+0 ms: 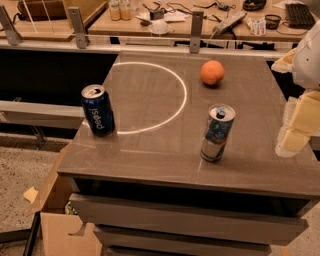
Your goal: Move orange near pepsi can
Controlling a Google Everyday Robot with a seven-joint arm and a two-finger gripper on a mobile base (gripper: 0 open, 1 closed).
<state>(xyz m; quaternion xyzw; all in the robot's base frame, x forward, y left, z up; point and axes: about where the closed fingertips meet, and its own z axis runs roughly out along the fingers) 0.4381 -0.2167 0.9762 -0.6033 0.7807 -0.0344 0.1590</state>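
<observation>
My pale, cream-coloured claw (295, 131) hangs at the right edge of the view, just off the right side of the grey-brown tabletop (150, 145). I cannot tell whether it is released or clenched, and I see nothing in it.

Nearest to me stands the tall, slim silver can with blue and red print (217, 132), upright near the front right, its top opened. I cannot read its print. It stands between my claw and the dark blue pepsi can.

Farther back on the right half lies the round, plain orange fruit (212, 72), resting on the table, apart from both cans.

The dark blue pepsi can (98, 110) stands upright near the left edge, well apart from the orange. Its white "pepsi" lettering runs sideways down the can. A thin white arc (182, 102) painted on the table curves between the orange and this can.

Below the tabletop are grey drawer fronts (185, 220), and a brown cardboard box (60, 230) sits on the floor at the left. Behind the table runs a wooden workbench (125, 25) with a dark keyboard (300, 15) and small jars (120, 9).
</observation>
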